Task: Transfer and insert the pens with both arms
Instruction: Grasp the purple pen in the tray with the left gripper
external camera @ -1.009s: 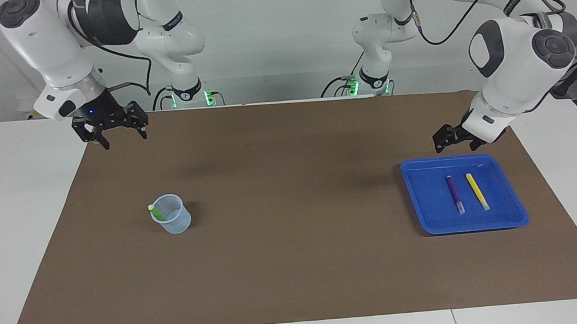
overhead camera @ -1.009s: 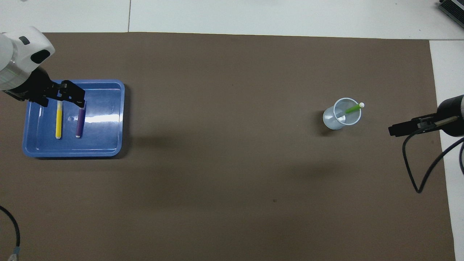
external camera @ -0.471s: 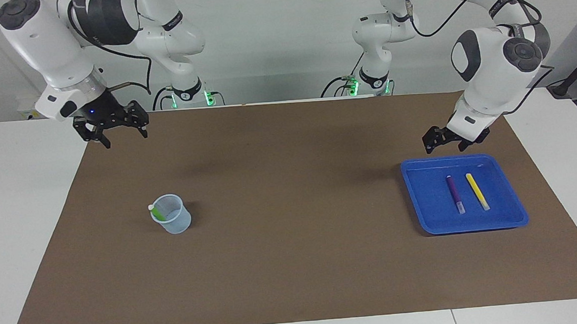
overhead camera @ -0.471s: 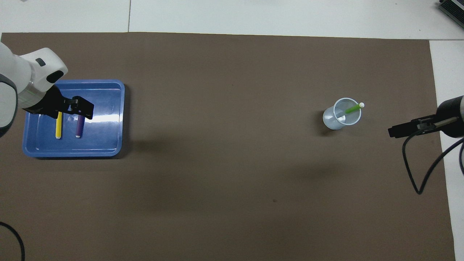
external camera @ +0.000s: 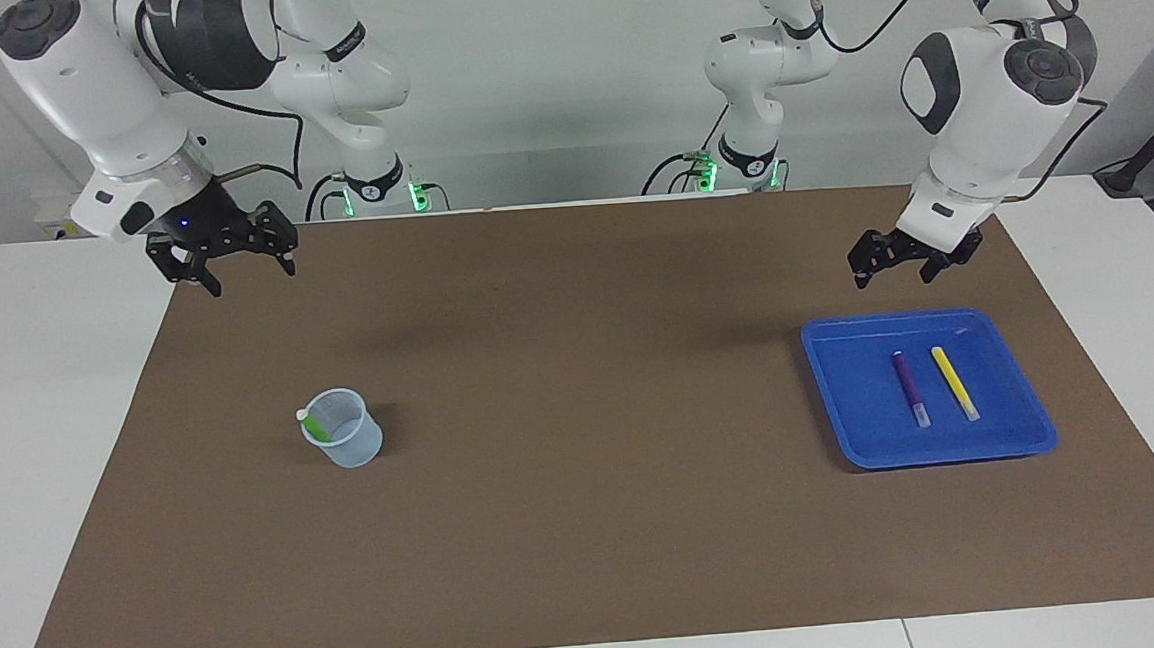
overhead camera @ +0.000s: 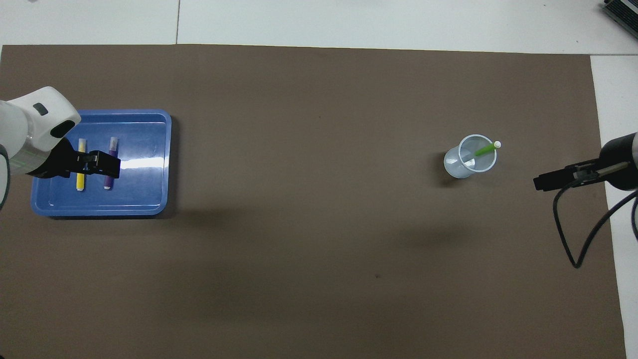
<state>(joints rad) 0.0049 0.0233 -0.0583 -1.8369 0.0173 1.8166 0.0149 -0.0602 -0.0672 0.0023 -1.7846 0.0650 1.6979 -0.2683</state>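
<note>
- The left gripper [external camera: 900, 262] hangs with jaws apart and empty above the blue tray [external camera: 848, 418], where the purple pen [external camera: 908, 387] and yellow pen [external camera: 953, 380] lie side by side.
- The right gripper [external camera: 238, 265] waits spread and empty, well apart from the cup [external camera: 354, 446] holding the green pen [external camera: 315, 425].

White arms [external camera: 113, 102], grey joints, black cables.

A white table [external camera: 42, 417] carries a brown mat [external camera: 587, 484]. On the mat stand a clear cup [external camera: 346, 442] toward the right arm's end and a blue tray [external camera: 847, 398] toward the left arm's end.
</note>
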